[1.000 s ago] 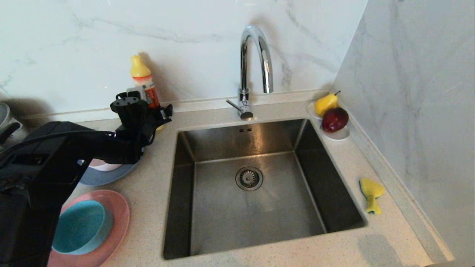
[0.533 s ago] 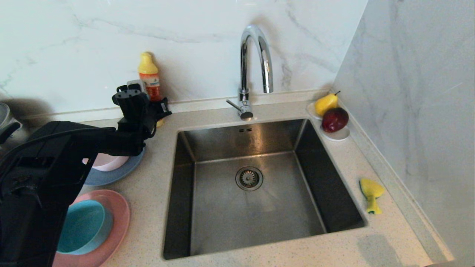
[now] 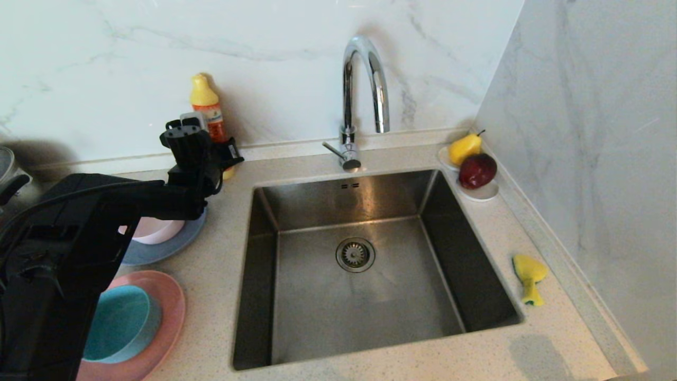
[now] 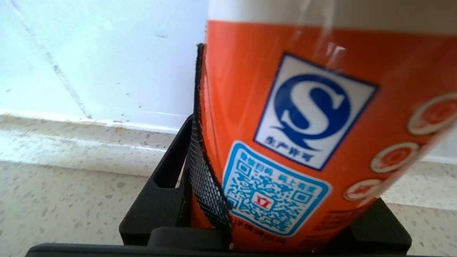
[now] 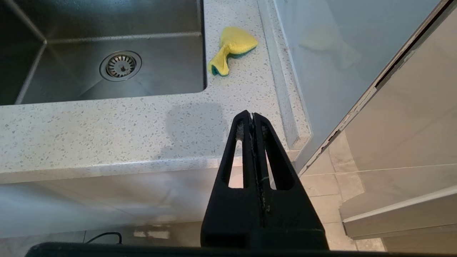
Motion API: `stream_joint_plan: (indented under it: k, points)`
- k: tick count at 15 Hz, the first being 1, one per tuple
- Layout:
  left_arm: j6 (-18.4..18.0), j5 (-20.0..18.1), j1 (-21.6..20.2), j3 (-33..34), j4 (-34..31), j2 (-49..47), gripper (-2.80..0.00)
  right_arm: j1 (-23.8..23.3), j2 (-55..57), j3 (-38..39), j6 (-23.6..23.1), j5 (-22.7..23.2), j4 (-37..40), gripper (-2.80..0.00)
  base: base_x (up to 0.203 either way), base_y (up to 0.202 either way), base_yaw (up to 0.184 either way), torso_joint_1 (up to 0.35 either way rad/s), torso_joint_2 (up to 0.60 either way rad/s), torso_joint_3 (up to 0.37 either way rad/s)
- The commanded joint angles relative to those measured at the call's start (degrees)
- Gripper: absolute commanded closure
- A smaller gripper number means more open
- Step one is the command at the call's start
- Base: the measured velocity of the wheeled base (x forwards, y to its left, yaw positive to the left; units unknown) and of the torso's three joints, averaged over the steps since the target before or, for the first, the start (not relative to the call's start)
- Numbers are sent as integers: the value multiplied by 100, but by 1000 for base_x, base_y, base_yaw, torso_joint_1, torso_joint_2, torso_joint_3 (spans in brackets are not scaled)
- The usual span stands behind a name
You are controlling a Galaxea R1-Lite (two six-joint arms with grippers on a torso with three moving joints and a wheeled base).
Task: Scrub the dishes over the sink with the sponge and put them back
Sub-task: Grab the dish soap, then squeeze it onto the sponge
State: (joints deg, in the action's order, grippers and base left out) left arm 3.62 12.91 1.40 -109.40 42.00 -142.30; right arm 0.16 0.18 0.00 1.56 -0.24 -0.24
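Note:
My left gripper point(image 3: 212, 142) is at the back left of the counter, shut on the yellow-capped orange bottle point(image 4: 303, 107); its mesh pad point(image 4: 203, 178) bends against the bottle's side. Beneath the arm a pale pink bowl point(image 3: 153, 230) sits on a grey-blue plate point(image 3: 182, 237). Nearer, a teal bowl point(image 3: 119, 323) sits on a salmon-pink plate point(image 3: 170, 304). The steel sink point(image 3: 317, 301) holds nothing. The yellow sponge point(image 3: 529, 275) lies crumpled on the counter right of it. My right gripper point(image 5: 252, 116) hangs shut and empty before the counter's front edge.
A curved chrome tap point(image 3: 365, 79) stands behind the sink. A small white dish point(image 3: 482, 193) with a pear point(image 3: 464, 148) and a red apple point(image 3: 477, 170) sits in the back right corner by the side wall. A steel pot point(image 3: 7, 174) shows at the far left.
My left gripper's jaws have closed on the orange bottle. The bottle went from leaning to upright and shifted a little along the wall.

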Motion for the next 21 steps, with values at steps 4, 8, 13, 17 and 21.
stream_joint_plan:
  k: [4,8,13,17,21]
  points:
    - [102,159,5,289,38,727,0,2,-1,0,2,-2,-2,0,0,0,0,0,0,0]
    - [194,159,60,1001,66,1471,0,2,-1,0,2,-2,-2,0,0,0,0,0,0,0]
    - [286,165,263,2379,21,3116,0,2,-1,0,2,-2,-2,0,0,0,0,0,0,0]
    - [19,164,641,3657,-281,4820,0,2,-1,0,2,-2,-2,0,0,0,0,0,0,0]
    - [-554,151,1350,4079,-1441,6071,0,2,-1,0,2,-2,-2,0,0,0,0,0,0,0]
